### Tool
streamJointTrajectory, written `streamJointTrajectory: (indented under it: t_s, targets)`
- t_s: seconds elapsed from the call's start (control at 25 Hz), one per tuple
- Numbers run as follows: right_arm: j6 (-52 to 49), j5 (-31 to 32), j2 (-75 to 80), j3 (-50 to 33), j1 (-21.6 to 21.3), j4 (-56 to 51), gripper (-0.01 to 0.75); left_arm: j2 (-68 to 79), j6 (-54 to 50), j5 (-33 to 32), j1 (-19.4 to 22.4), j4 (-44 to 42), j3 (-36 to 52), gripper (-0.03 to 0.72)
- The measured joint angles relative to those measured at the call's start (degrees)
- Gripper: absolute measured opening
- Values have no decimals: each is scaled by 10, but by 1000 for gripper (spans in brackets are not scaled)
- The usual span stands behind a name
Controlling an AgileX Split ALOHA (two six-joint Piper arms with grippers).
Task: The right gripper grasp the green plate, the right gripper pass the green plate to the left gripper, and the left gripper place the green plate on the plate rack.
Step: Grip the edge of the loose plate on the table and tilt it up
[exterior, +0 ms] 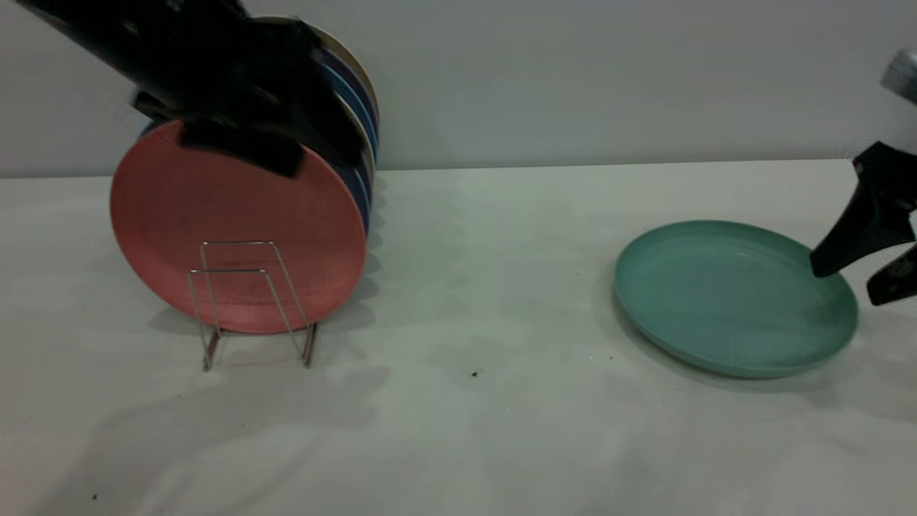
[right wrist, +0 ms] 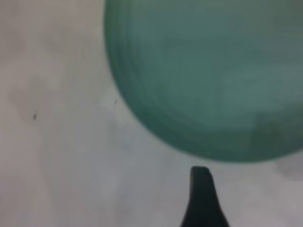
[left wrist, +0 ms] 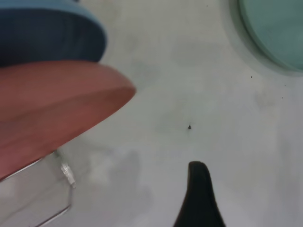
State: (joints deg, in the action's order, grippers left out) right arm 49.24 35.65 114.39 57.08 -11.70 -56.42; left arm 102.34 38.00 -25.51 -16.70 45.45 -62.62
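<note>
The green plate (exterior: 734, 297) lies flat on the table at the right; it also shows in the right wrist view (right wrist: 208, 80) and at the edge of the left wrist view (left wrist: 277, 33). My right gripper (exterior: 845, 284) is open at the plate's right rim, one finger over the rim and the other outside it, holding nothing. One of its fingers (right wrist: 201, 198) shows just off the plate's edge. My left gripper (exterior: 243, 147) hovers high in front of the racked plates, with a lone finger (left wrist: 199, 198) in view and nothing held. The plate rack (exterior: 247, 301) stands at the left.
A salmon-pink plate (exterior: 236, 229) stands upright in the rack, with blue plates (exterior: 362, 115) and a cream one behind it. The rack's two front wire loops hold nothing. The white table (exterior: 473, 301) stretches between the rack and the green plate.
</note>
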Motion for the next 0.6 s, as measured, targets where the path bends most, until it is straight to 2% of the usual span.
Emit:
streamJointTrajectory:
  t_s: [0.2, 0.6]
  targets:
    - [46, 2, 73, 33, -42, -47, 548, 25, 12, 5, -8, 27, -3, 584]
    - [75, 14, 185, 109, -50, -105, 496, 25, 13, -12, -8, 32, -6, 584]
